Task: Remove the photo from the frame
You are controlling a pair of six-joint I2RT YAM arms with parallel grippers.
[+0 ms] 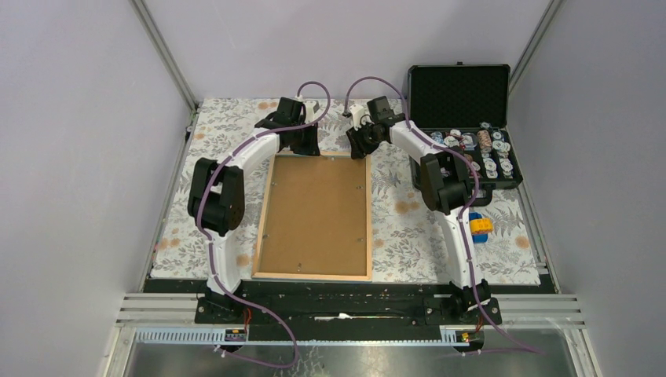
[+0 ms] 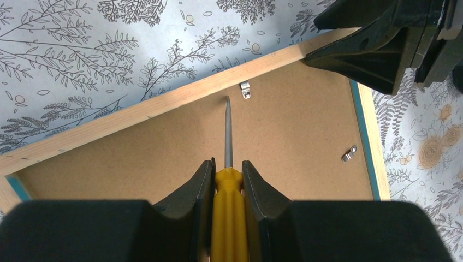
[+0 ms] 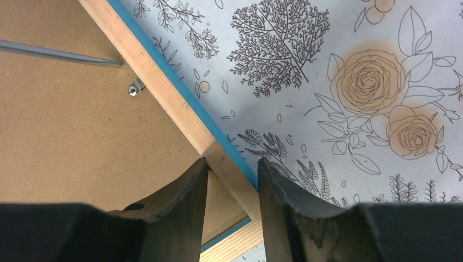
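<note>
Left gripper (image 2: 227,164), closed on a yellow screwdriver (image 2: 228,191), aims its tip at a metal clip (image 2: 245,89) on the face-down frame (image 2: 164,103). Right gripper (image 3: 232,164) straddles the frame's corner rim, and I cannot tell whether it grips. The photo lies hidden beneath the backing board (image 2: 273,153). Next, the tip likely needs to nudge the clip aside.

Pale wood frame (image 2: 164,103), matt fibreboard

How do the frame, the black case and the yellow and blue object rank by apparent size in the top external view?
1-2. The frame and the open black case, lid included: nearly alike, not ranked.
3. The yellow and blue object.
</note>
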